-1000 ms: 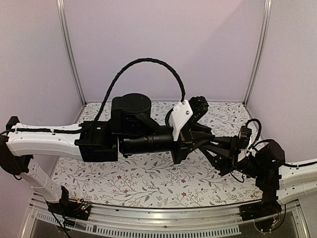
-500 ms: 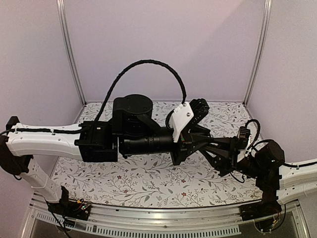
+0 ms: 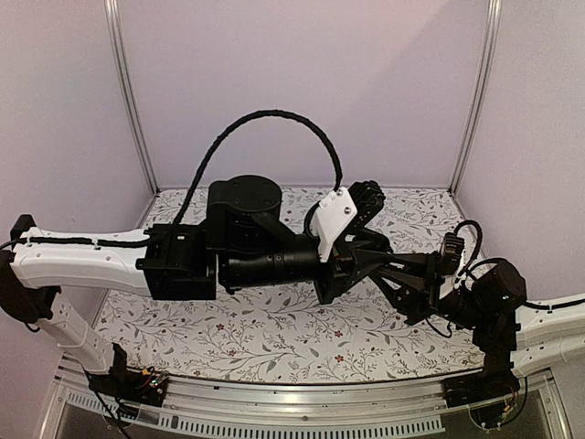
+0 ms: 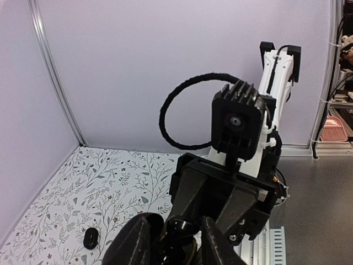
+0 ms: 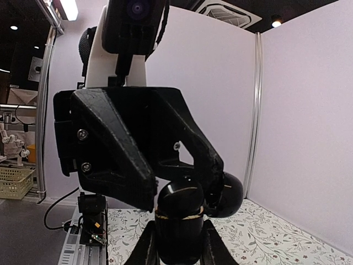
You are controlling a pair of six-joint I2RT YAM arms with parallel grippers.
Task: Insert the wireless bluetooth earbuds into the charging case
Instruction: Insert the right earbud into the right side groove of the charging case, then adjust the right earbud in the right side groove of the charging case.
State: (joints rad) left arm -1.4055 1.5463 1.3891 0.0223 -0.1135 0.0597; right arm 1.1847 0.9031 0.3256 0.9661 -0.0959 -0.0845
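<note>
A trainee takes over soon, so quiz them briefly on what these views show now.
1. True or false: the right tool is shut on the glossy black rounded plastic charging case.
2. Where does the small black oval object lie? A) on the floral-patterned table surface B) inside the case C) on a metal rail.
3. Whose black fingers flank the case from the opposite side?
Key: 1 true; 2 A; 3 the left tool.
</note>
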